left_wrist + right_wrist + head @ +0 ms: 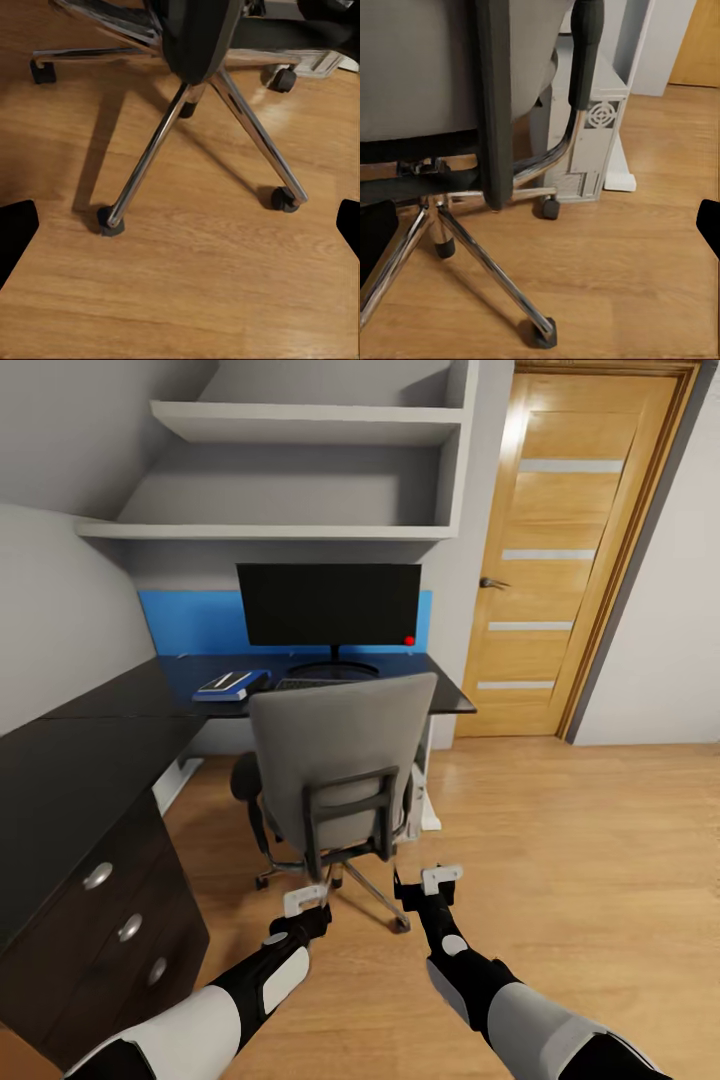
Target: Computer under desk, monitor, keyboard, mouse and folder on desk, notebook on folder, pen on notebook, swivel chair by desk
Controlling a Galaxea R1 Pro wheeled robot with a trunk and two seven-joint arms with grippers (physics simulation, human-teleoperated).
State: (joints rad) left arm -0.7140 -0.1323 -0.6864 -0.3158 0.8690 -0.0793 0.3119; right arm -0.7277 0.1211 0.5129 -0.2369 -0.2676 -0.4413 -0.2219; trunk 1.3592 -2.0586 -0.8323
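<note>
We saw the desk [90, 760] at ten o'clock, the chair [340, 760] tucked against it, the monitor [329, 604] at twelve, the computer [589, 142] beneath. Our left gripper [306, 901] and right gripper [441, 879] both stood apart, empty.

The swivel chair [340, 760] back hides most of the keyboard [300, 684] and the near desk [100, 740] edge. The computer [592, 142] is partly covered by the chair's armrest. What lies atop the folder [232, 684] is too small to tell.
</note>
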